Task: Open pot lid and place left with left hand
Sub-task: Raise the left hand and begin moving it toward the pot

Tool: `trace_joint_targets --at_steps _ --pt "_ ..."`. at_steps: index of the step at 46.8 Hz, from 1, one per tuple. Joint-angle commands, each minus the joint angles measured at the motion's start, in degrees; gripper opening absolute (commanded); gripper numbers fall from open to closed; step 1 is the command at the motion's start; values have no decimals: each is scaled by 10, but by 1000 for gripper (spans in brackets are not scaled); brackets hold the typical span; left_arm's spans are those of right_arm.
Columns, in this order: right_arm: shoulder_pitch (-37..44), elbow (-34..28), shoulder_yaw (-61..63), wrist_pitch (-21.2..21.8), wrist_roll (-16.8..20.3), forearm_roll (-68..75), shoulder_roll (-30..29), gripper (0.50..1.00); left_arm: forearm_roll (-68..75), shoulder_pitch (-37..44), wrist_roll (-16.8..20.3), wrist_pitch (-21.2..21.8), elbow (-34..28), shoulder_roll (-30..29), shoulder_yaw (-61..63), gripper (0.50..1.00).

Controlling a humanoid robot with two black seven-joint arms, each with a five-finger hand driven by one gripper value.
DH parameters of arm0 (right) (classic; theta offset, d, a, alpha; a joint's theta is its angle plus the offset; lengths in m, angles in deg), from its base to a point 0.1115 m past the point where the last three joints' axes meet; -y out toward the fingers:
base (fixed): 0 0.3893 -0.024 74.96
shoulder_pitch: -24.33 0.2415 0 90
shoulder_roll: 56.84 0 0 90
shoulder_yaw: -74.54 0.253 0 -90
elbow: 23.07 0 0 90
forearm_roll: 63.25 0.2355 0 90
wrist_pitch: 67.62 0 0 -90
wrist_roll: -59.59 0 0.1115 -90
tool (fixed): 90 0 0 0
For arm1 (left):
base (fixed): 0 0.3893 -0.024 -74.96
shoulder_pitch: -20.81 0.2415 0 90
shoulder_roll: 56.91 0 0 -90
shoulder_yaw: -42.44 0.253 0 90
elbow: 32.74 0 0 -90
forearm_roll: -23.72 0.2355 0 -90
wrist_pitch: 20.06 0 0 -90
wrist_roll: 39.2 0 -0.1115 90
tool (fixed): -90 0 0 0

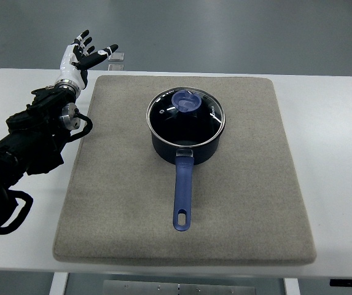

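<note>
A dark blue saucepan (186, 147) stands on the grey mat (249, 203), a little behind its middle, with its long blue handle (183, 193) pointing toward me. A glass lid (186, 115) with a blue knob (187, 101) sits on the pot. My left hand (87, 54) is up at the back left, beyond the mat's far left corner, fingers spread and holding nothing. It is well to the left of the pot and not touching it. My right hand is out of view.
The mat lies on a white table (335, 123). My black left arm (28, 147) lies over the table's left side next to the mat's edge. A small clear object (117, 57) sits at the table's back edge near my left fingertips.
</note>
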Motion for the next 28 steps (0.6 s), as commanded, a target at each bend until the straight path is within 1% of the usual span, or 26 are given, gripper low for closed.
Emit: trace_joint_targets --at_steps 1,19,28 --pt "0 0 0 0 0 0 0 917 1 0 0 0 0 -8 2 986" --pt "0 0 0 0 0 0 0 917 7 2 1 0 -18 -25 3 977" --pt "0 0 0 0 0 0 0 917 55 -2 1 -1 -12 -23 3 977"
